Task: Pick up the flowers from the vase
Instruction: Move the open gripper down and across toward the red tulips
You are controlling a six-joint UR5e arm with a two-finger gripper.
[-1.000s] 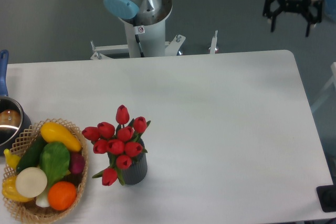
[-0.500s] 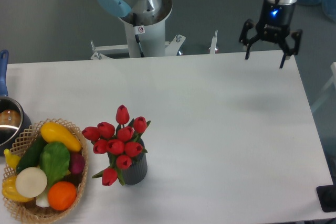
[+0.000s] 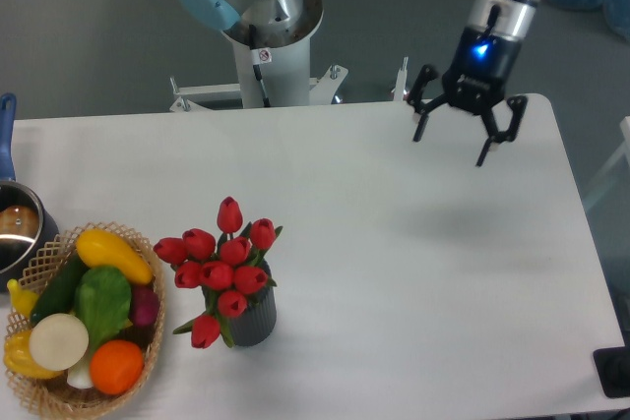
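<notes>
So the bunch of red tulips with green leaves point(image 3: 224, 268) is sitting in the small dark grey ribbed vase point(image 3: 254, 316), front-left part of the white table point(image 3: 413, 272). The blooms spill wider than the vase and cover its mouth, so you can't see the rim or the stems going in, just a bit of the ribbed side poking out at lower right.

The black two-finger gripper point(image 3: 450, 140) hangs above the far right part of the table, well apart from the flowers. Its fingers are spread wide with nothing between them. A blue light glows on the wrist just above it, and the arm is cut off by the top edge.

Right beside the flowers on the left is a wicker basket of colourful vegetables point(image 3: 84, 317), partly clipped by the bottom-left corner of the frame. Behind it a steel pot with a blue handle point(image 3: 15, 228) is mostly cut off by the left edge. There's also something dark at the bottom right corner, too cropped to tell.
</notes>
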